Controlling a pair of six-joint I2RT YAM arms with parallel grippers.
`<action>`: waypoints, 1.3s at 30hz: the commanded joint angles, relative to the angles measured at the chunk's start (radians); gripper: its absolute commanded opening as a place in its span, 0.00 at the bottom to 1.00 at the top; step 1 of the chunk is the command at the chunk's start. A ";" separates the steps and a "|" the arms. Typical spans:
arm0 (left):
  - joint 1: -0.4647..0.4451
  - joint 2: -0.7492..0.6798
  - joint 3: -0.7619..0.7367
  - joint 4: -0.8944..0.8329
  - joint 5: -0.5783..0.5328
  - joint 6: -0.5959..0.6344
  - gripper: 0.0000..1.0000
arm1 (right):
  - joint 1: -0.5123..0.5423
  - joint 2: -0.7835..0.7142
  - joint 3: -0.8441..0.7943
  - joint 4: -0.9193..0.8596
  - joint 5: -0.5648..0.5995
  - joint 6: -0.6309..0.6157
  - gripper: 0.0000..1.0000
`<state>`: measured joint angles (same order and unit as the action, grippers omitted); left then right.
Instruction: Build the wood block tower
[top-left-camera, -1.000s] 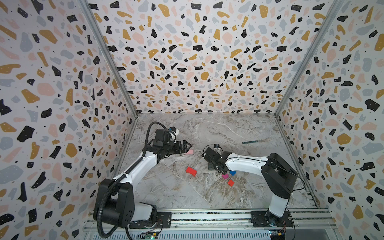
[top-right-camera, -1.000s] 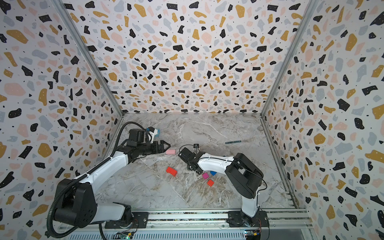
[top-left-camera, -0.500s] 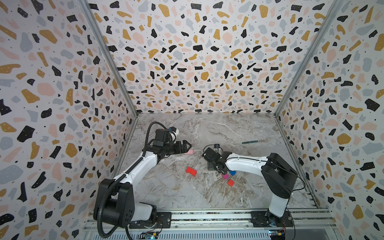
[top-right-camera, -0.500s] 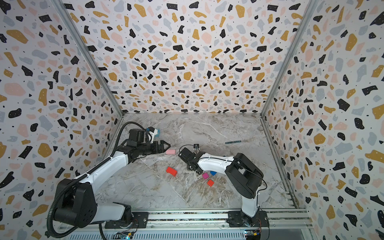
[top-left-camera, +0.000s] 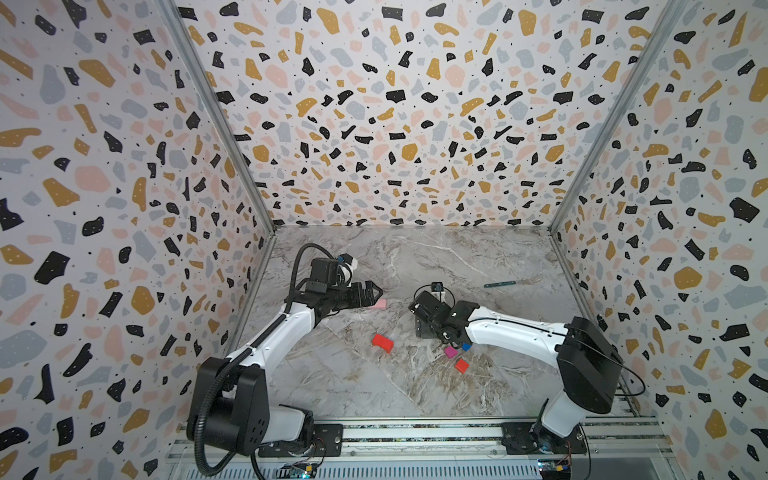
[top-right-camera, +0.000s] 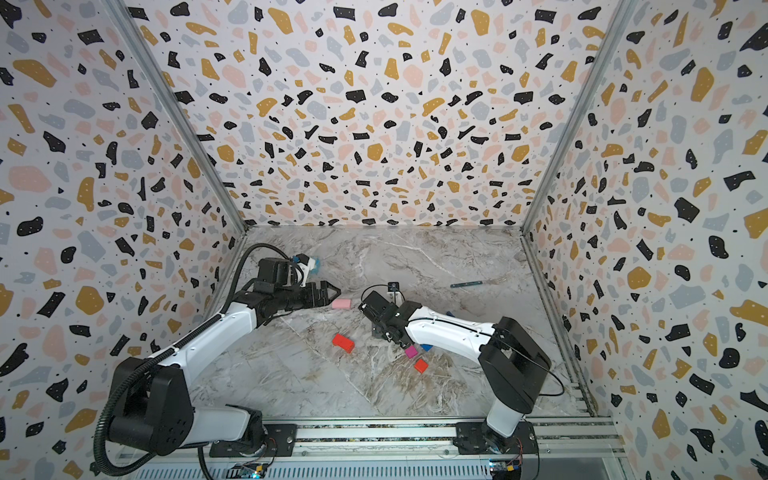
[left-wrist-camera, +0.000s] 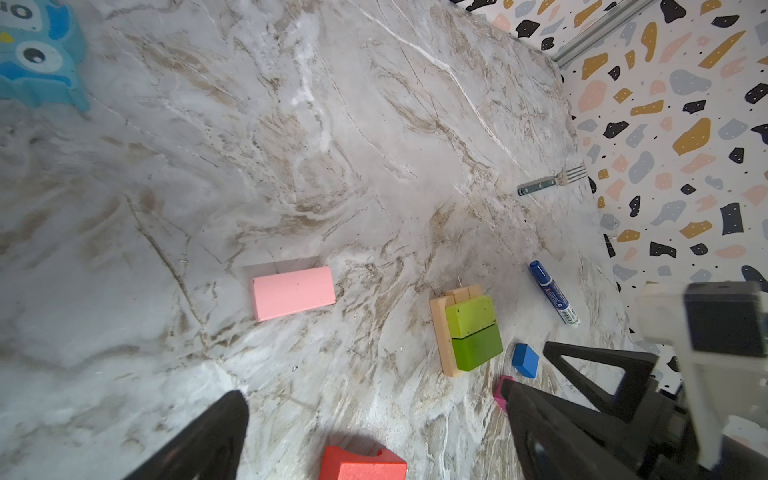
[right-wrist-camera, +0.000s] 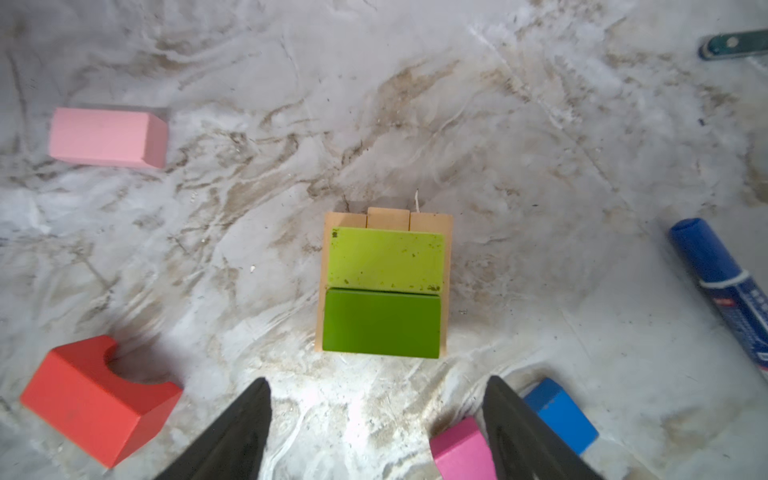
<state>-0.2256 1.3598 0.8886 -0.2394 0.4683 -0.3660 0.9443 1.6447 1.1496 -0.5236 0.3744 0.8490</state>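
Note:
The tower (right-wrist-camera: 382, 291) is a tan square base with two green blocks side by side on top; it also shows in the left wrist view (left-wrist-camera: 469, 332). My right gripper (right-wrist-camera: 376, 399) hovers just beside it, open and empty, and hides it in both top views (top-left-camera: 428, 328). A pink block (top-left-camera: 379, 304) (left-wrist-camera: 293, 293) lies flat in front of my open, empty left gripper (top-left-camera: 376, 291) (left-wrist-camera: 374, 399). A red notched block (top-left-camera: 382, 343) (right-wrist-camera: 99, 399), a magenta cube (top-left-camera: 450, 352) (right-wrist-camera: 461, 451), a blue cube (top-left-camera: 466, 346) (right-wrist-camera: 561, 415) and an orange-red cube (top-left-camera: 461, 365) lie loose nearby.
A blue-capped marker pen (left-wrist-camera: 555, 293) lies just past the tower. A fork with a teal handle (top-left-camera: 500, 284) rests towards the back right. A pale blue box with cartoon eyes (left-wrist-camera: 37, 54) sits by the left wall. Patterned walls enclose three sides.
My right gripper's jaws have spread wider beside the tower. My right arm has visibly shifted to the right, my left arm has stayed still, and no block has moved.

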 joint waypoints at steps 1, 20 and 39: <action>-0.005 -0.003 0.000 -0.012 -0.008 0.019 0.98 | -0.023 -0.074 -0.015 -0.056 0.006 -0.039 0.83; -0.006 -0.004 -0.002 -0.021 0.004 0.021 0.98 | -0.134 -0.159 -0.184 0.021 -0.192 -0.215 0.95; -0.006 0.011 -0.001 -0.023 0.003 0.021 0.98 | -0.179 -0.101 -0.284 0.165 -0.284 -0.202 0.99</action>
<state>-0.2256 1.3663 0.8886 -0.2684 0.4660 -0.3588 0.7719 1.5379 0.8757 -0.3832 0.1001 0.6430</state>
